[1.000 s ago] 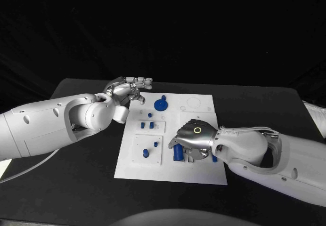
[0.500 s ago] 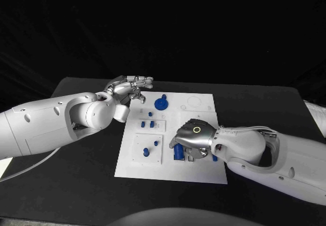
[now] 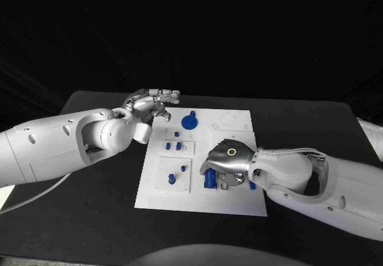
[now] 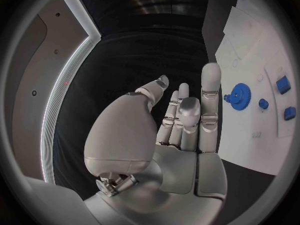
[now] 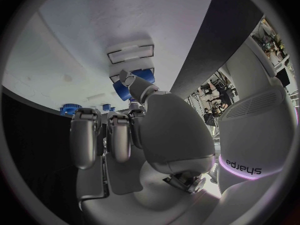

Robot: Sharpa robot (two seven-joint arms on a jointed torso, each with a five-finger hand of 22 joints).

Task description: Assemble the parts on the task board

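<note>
Overhead, the right hand (image 3: 229, 160) hides blue parts under its palm on the white task board (image 3: 231, 202), grip unclear, its wrist view showing one blue cylinder part (image 5: 128, 87) at the fingertips, while the left hand (image 3: 151, 103) hovers empty, fingers spread, beside the blue gear (image 3: 189, 122) above the black bench (image 3: 96, 221).

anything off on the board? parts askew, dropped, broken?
Nothing stands out. The task board lies flat on the table, with the blue parts, including the gear, on it. The right hand hides a few.
</note>
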